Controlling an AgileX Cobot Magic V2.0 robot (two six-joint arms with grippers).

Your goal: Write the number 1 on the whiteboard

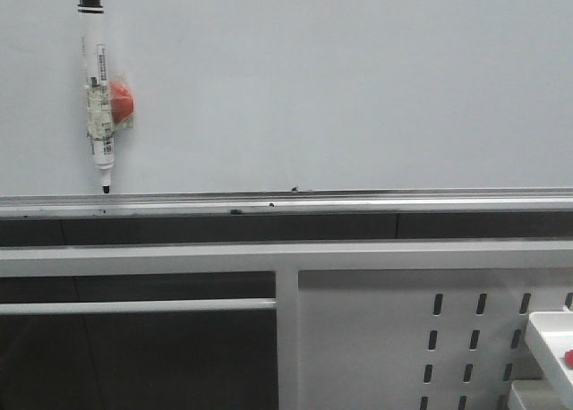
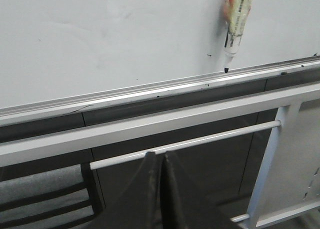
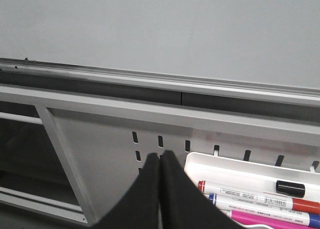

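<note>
Zero strokes on whiteboard [image 1: 358, 79] | step: fetch pen [image 1: 97, 92], hung near its left edge (capped end up) | left gripper [image 2: 161, 161] and right gripper [image 3: 159, 161] closed, empty | next: open, grasp pen

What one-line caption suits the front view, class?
Blank whiteboard with a white marker pen stuck on by a red magnet, tip down; no stroke written yet.

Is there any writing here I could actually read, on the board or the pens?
Whiteboard: nothing written, no number.
Marker pen on the board: label print too small to read.
Markers in the white tray: label print too blurred to read.
</note>
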